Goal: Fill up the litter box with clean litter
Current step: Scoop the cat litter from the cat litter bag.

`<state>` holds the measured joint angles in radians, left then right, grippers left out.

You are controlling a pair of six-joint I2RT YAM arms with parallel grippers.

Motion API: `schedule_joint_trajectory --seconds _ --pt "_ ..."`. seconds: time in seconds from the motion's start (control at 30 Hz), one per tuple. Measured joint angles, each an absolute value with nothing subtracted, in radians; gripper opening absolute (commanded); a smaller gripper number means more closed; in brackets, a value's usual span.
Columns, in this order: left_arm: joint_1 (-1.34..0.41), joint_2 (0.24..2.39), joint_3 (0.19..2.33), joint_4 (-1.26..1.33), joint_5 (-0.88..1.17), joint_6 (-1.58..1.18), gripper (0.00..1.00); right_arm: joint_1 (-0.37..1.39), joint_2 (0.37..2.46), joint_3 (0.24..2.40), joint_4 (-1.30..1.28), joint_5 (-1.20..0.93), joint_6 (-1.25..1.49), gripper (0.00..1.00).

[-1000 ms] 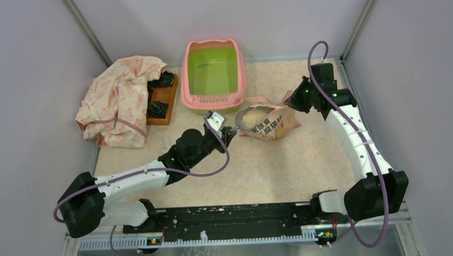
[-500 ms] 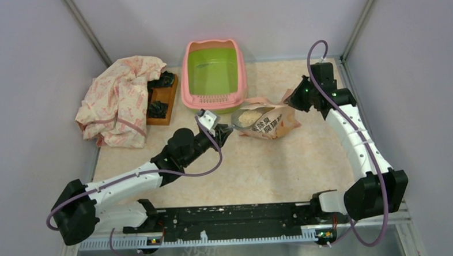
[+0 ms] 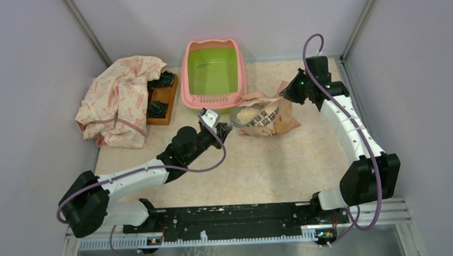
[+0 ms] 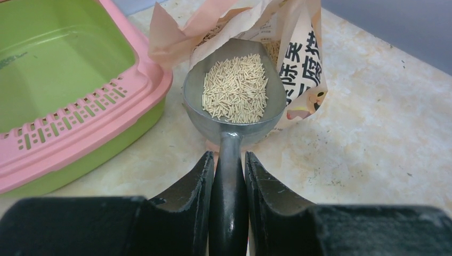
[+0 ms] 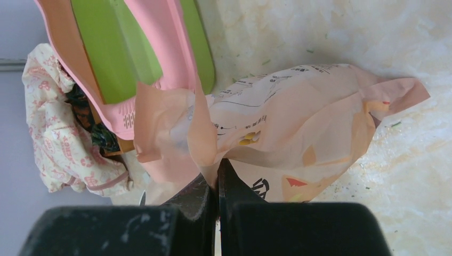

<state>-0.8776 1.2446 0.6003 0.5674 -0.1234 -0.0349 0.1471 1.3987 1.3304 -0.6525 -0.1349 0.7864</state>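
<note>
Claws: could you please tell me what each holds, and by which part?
The left claw grips the metal scoop by its handle; the right claw pinches the peach litter bag by a fold of its edge.

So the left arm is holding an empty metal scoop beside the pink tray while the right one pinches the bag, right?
Not quite: the scoop is not empty. The left wrist view shows it loaded with pale litter granules. The rest holds: the left gripper grips its handle beside the pink tray, and the right gripper pinches the bag.
</note>
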Motion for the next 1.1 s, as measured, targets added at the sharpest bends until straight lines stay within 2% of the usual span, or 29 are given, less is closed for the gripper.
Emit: schedule_joint_trajectory --seconds 0.2,0.67,1.1 --pt "-0.841 1.289 0.599 0.619 -0.101 -0.033 0.05 0.146 1.455 1.365 -0.624 -0.156 0.804 0.00" --pt "-0.722 1.346 0.607 0.682 -0.028 -0.028 0.06 0.145 1.734 1.640 -0.663 -0.194 0.815 0.00" --pt "-0.592 1.409 0.626 0.741 0.111 -0.047 0.06 0.142 1.857 1.759 -0.685 -0.212 0.824 0.00"
